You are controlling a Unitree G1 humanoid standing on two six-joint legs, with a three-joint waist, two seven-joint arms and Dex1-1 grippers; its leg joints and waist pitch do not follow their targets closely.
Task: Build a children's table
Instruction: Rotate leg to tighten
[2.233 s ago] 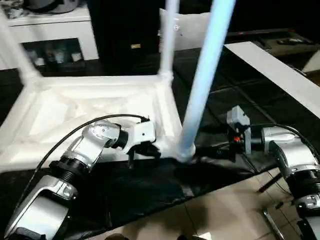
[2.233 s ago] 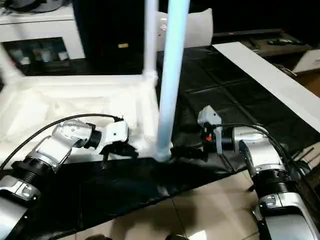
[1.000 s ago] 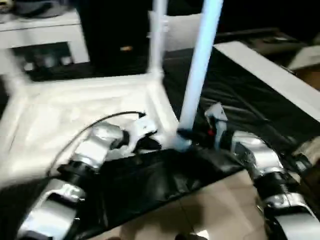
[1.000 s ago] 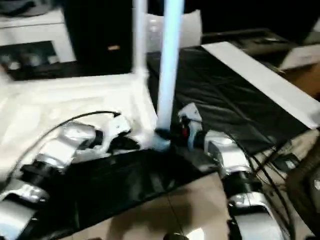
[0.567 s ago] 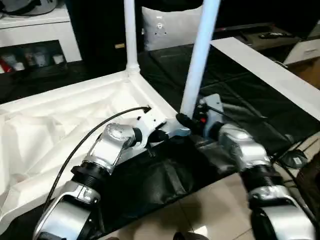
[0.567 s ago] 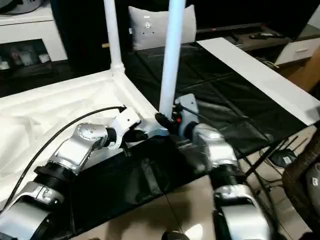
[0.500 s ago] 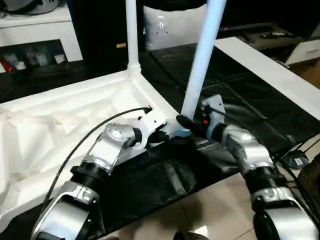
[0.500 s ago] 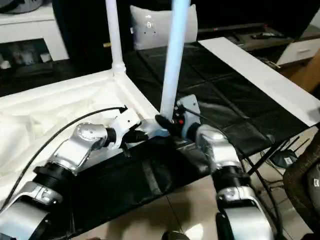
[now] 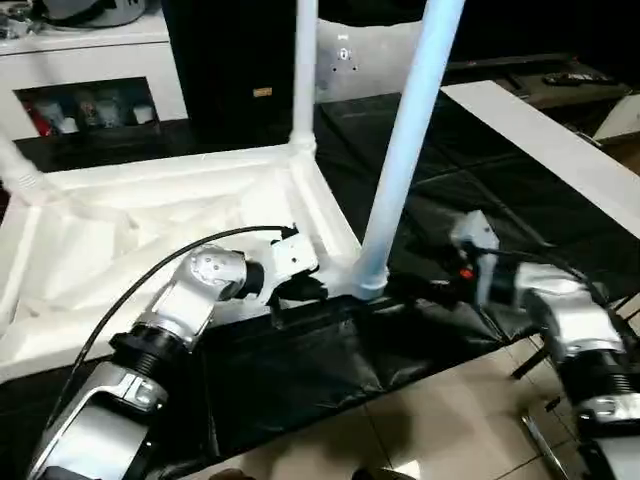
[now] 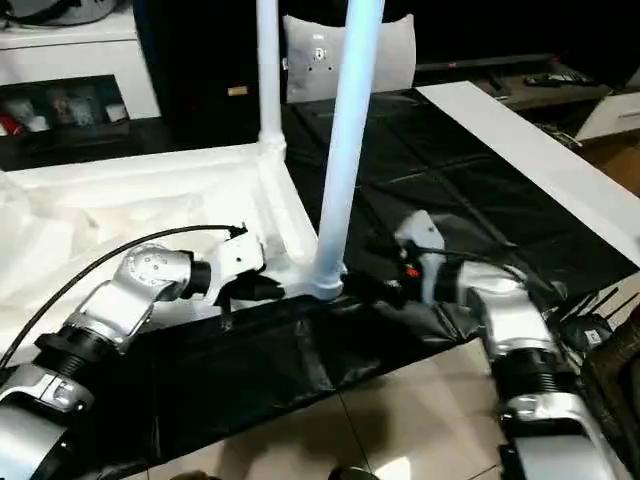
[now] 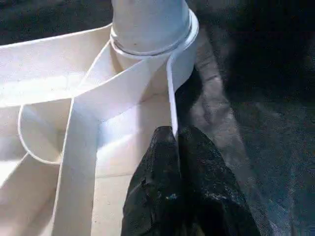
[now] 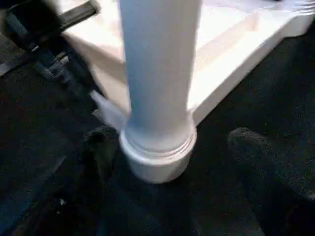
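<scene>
The children's table lies upside down on a black mat, its ribbed white top (image 9: 150,225) facing up. A long white leg (image 9: 405,150) stands in the near corner socket (image 9: 368,283). Another leg (image 9: 304,70) stands at the far corner, and a third (image 9: 20,178) at the left. My left gripper (image 9: 296,291) is shut on the top's thin near rim (image 11: 172,98), just beside that socket. My right gripper (image 9: 415,291) stands open a little short of the leg's base, on its right. Its fingers (image 12: 101,147) sit apart to the right of the socket (image 12: 157,152).
A white cabinet (image 9: 90,60) with glass doors stands at the back left, with a white cushion (image 9: 370,50) behind the table. A long white board (image 9: 545,145) runs along the right. The black mat (image 9: 300,380) ends at tiled floor (image 9: 450,420) in front.
My right gripper has drawn back to the right from the near leg's base, still open. The left gripper keeps its hold on the rim. The camera has shifted.
</scene>
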